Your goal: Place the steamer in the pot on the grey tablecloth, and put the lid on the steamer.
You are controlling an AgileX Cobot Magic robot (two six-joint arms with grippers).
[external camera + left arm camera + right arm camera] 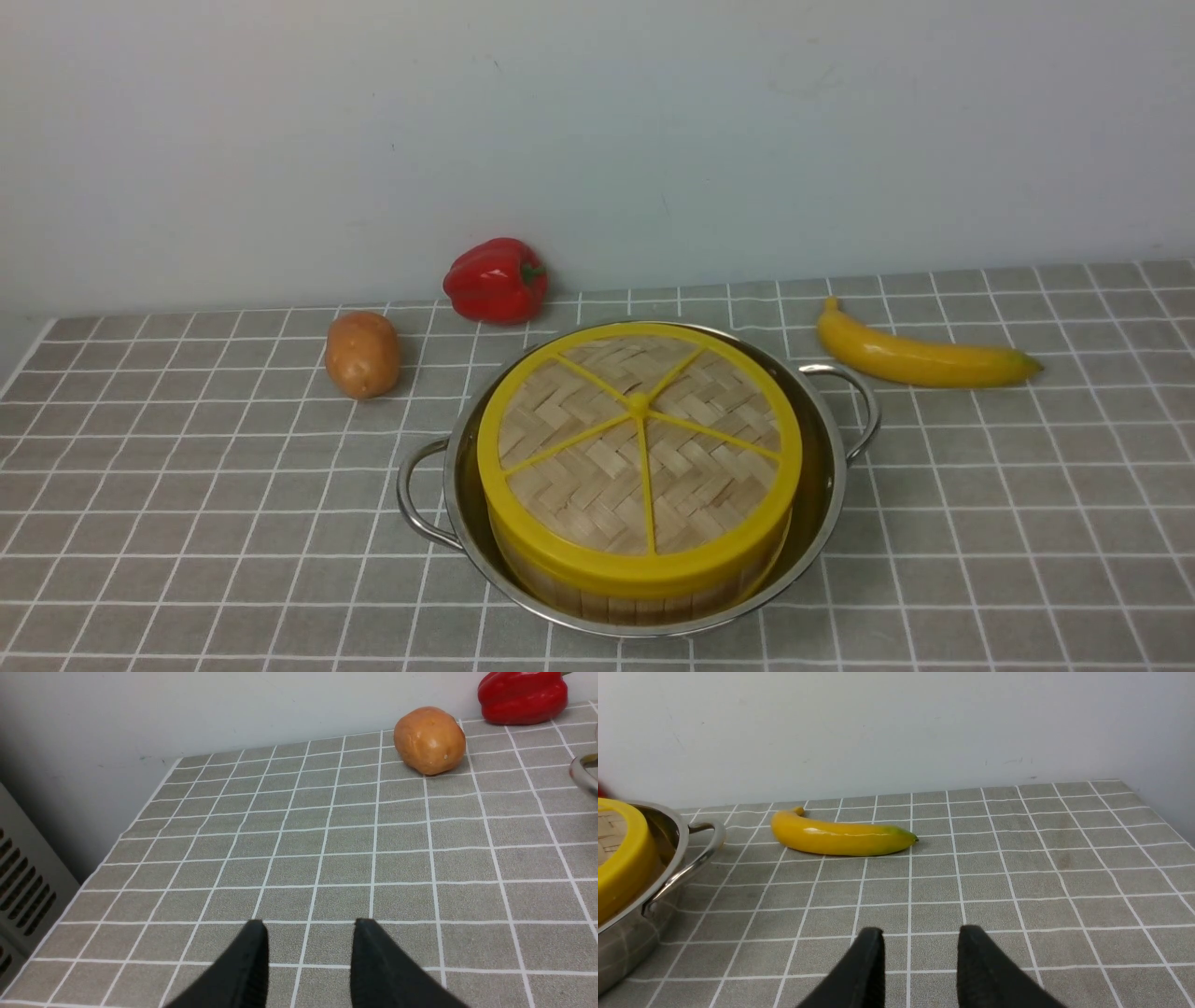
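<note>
On the grey tablecloth (187, 485) stands the shiny steel pot (831, 485), with the bamboo steamer (644, 602) sitting inside it. The woven lid (597, 467) with its yellow rim and spokes rests flat on top of the steamer, hiding its inside. Neither arm shows in the front view. My left gripper (310, 928) hovers open over bare cloth, left of the pot, whose handle (584, 772) peeks in at the edge. My right gripper (920, 935) is open and empty too, over cloth to the right of the pot (626, 933) and the lid's rim (621, 858).
A potato (362, 354) and a red pepper (495, 280) lie behind the pot on the left, a banana (920, 357) behind it on the right. A pale wall closes the back. The cloth's left edge borders a vented grey panel (23, 891).
</note>
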